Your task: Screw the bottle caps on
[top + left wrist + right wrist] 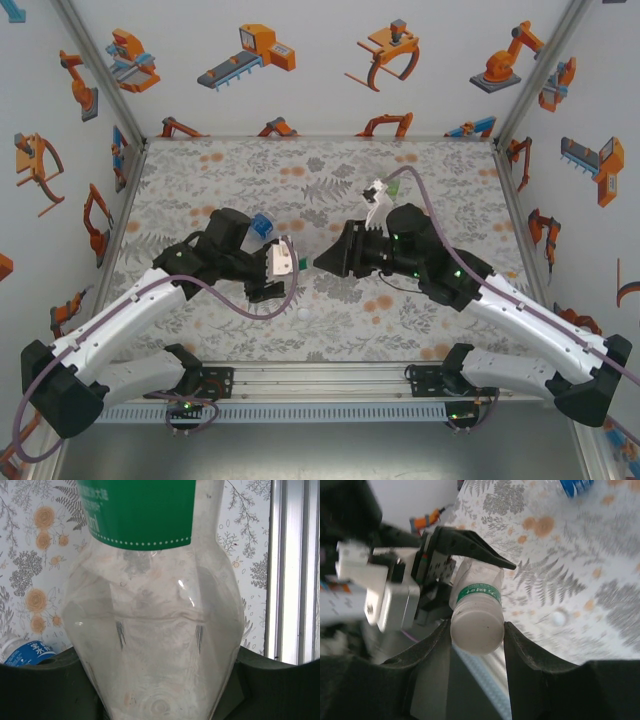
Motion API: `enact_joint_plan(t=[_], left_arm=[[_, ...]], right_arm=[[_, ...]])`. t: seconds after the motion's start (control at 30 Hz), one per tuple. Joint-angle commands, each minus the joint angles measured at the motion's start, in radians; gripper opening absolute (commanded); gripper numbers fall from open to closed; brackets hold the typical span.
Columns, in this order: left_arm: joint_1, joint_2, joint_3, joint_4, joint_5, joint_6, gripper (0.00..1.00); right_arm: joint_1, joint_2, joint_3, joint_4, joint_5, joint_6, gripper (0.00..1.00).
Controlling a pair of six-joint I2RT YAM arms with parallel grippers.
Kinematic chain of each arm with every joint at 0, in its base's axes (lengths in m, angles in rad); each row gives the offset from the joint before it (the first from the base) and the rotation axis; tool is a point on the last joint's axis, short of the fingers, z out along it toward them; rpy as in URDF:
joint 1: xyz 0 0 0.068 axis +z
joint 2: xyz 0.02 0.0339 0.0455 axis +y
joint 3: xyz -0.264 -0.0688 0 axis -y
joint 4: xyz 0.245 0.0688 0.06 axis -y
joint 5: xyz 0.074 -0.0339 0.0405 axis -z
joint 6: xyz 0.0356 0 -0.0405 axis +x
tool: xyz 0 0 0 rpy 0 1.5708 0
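Alignment matters here: the right gripper [476, 624] pinches the white round plastic cap [476, 632] on the clear green-labelled plastic bottle [479, 594], which the left gripper [160, 690] clamps sideways above mid-table (keep axes true, twist gently).

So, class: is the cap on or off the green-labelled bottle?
On: the white cap covers the mouth of the green-labelled bottle, pinched by the right gripper. How tightly it is screwed, cannot tell.

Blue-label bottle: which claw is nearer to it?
Left. The left claw, holding the green-label bottle, is just beside the blue-label bottle; the right claw, gripping the held bottle's white cap, is farther right.
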Motion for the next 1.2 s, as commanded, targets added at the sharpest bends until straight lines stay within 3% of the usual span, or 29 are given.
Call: enact_joint_plan(t=[0.0, 0.17, 0.3, 0.33, 0.4, 0.53, 0.67, 0.93, 1.17], left_arm=[[-0.009, -0.001, 0.006, 0.060, 0.066, 0.011, 0.00], [-0.006, 0.013, 0.012, 0.060, 0.067, 0.007, 0.00], [-0.005, 0.024, 0.019, 0.060, 0.085, 0.007, 0.00], [-0.006, 0.025, 0.020, 0.060, 0.089, 0.007, 0.00], [-0.005, 0.023, 0.017, 0.060, 0.090, 0.007, 0.00], [-0.005, 0.017, 0.013, 0.057, 0.105, 0.013, 0.00], [-0.005, 0.023, 0.015, 0.043, 0.136, 0.028, 0.00], [-0.007, 0.039, 0.031, -0.005, 0.199, 0.057, 0.00], [-0.008, 0.031, 0.029, -0.014, 0.209, 0.061, 0.00]], right_arm=[[-0.003, 0.016, -0.028, -0.021, 0.163, 0.431, 0.00], [-0.003, 0.034, -0.012, 0.033, 0.121, 0.436, 0.00], [-0.005, 0.015, 0.049, -0.036, 0.174, 0.257, 0.48], [-0.005, 0.004, 0.059, -0.049, 0.196, 0.203, 0.57], [-0.008, -0.022, 0.073, -0.053, 0.233, 0.097, 0.63], [-0.020, -0.062, 0.075, -0.022, 0.237, -0.164, 0.61], [-0.023, -0.085, 0.091, 0.002, 0.042, -0.541, 0.61], [-0.023, -0.022, 0.211, -0.210, -0.344, -1.070, 0.59], [-0.024, 0.009, 0.229, -0.269, -0.409, -1.256, 0.60]])
